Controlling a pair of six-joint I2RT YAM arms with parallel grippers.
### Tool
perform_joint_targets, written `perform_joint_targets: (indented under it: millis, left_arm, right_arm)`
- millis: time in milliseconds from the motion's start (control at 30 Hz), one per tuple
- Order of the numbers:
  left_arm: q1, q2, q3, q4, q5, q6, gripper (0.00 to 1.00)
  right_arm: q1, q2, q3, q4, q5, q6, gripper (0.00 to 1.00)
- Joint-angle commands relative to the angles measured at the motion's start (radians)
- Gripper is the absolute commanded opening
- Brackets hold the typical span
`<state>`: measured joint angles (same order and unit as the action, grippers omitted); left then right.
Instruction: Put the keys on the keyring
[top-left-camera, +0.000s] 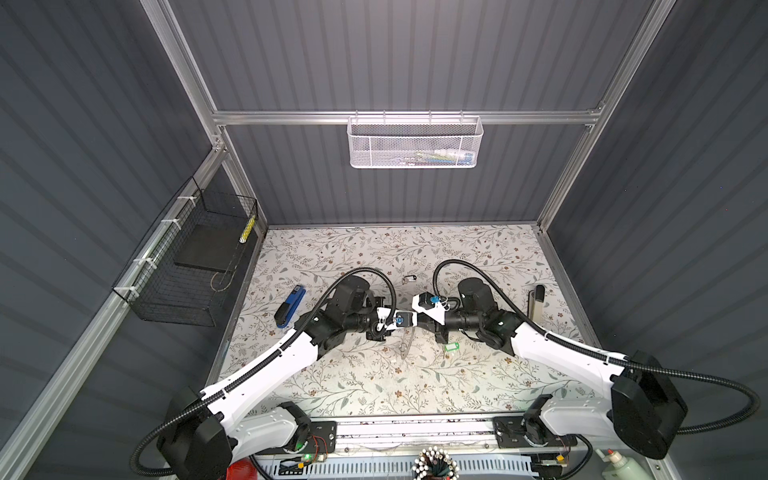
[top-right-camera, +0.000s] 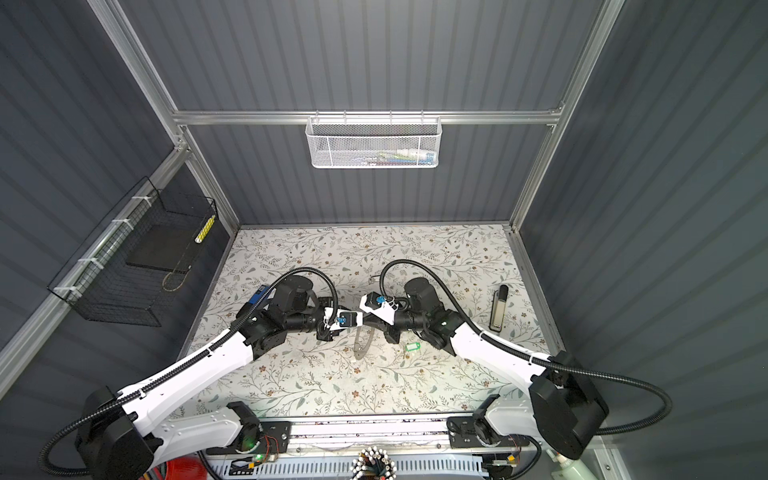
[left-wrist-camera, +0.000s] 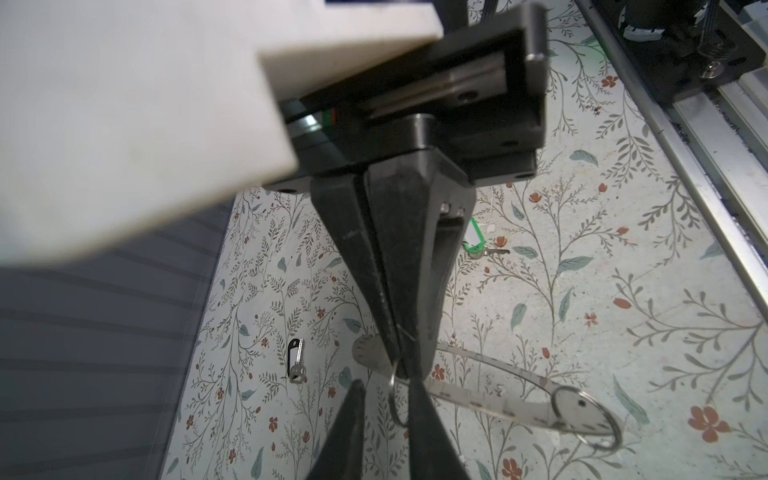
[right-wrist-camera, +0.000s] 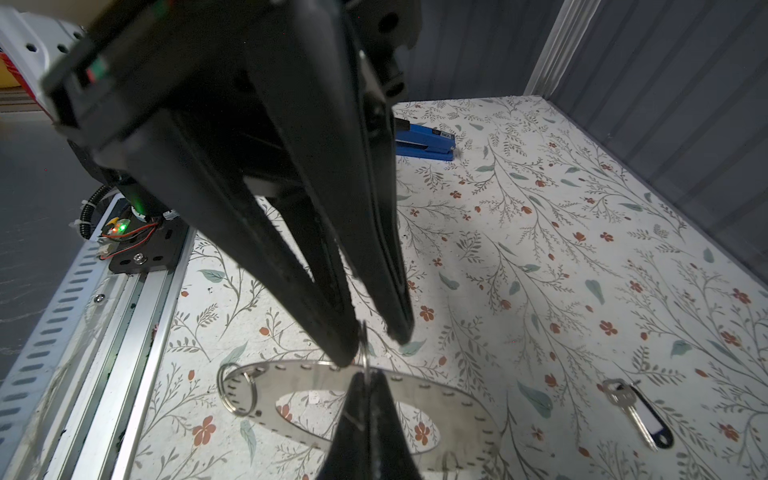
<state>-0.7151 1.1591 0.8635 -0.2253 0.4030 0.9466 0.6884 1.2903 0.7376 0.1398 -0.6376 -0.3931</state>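
The keyring (right-wrist-camera: 457, 399), a flat grey ring with small holes round its rim, hangs tilted well above the table in both top views (top-left-camera: 405, 347). My right gripper (right-wrist-camera: 365, 376) is shut on a thin split ring (left-wrist-camera: 395, 399) threaded at its rim. My left gripper (left-wrist-camera: 386, 384) faces it tip to tip, and its fingers stand narrowly open on either side of that split ring. A second split ring (left-wrist-camera: 586, 415) hangs at the keyring's far end. The green-tagged key (top-left-camera: 451, 347) lies under the right arm. The black-tagged key (right-wrist-camera: 640, 411) lies farther back (top-left-camera: 409, 279).
A blue stapler (top-left-camera: 290, 306) lies at the left of the floral table. A beige tool with a black handle (top-left-camera: 536, 303) lies at the right. A black wire basket (top-left-camera: 187, 266) hangs on the left wall and a white mesh basket (top-left-camera: 415, 143) on the back rail.
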Motion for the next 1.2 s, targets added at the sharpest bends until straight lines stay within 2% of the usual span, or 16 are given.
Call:
perform_joint_targets:
  millis: [0, 267, 333, 367, 533, 667, 767, 867, 1167]
  left_arm:
    - [-0.009, 0.012, 0.028, -0.029, -0.009, -0.009, 0.19]
    - [-0.010, 0.017, 0.023, -0.033, 0.009, -0.023, 0.09]
    - [-0.010, 0.017, 0.020, -0.026, 0.011, -0.030, 0.02]
    - [-0.010, 0.016, 0.016, -0.017, 0.012, -0.047, 0.00]
    - [-0.002, -0.002, -0.003, 0.076, 0.034, -0.165, 0.00]
    - [0.056, -0.031, -0.045, 0.206, 0.198, -0.286, 0.00]
    - [0.095, -0.055, -0.089, 0.328, 0.317, -0.368, 0.00]
    - [0.103, -0.065, -0.136, 0.461, 0.383, -0.439, 0.00]
    - [0.105, -0.040, -0.162, 0.697, 0.451, -0.609, 0.00]
  right_arm:
    - [0.007, -0.002, 0.037, -0.005, -0.019, 0.007, 0.02]
    - [0.010, -0.014, 0.044, -0.003, -0.013, 0.005, 0.04]
    - [0.010, -0.024, 0.040, 0.007, -0.011, 0.001, 0.05]
    - [0.010, -0.027, 0.037, 0.007, -0.008, -0.005, 0.08]
    - [0.008, -0.094, 0.002, -0.031, 0.038, -0.072, 0.35]
    - [-0.024, -0.232, -0.082, 0.012, 0.055, -0.080, 0.44]
    - [-0.061, -0.317, -0.113, 0.003, 0.042, -0.071, 0.46]
    - [-0.094, -0.362, -0.118, -0.034, 0.011, -0.063, 0.45]
    - [-0.099, -0.342, -0.119, 0.035, -0.078, 0.000, 0.38]
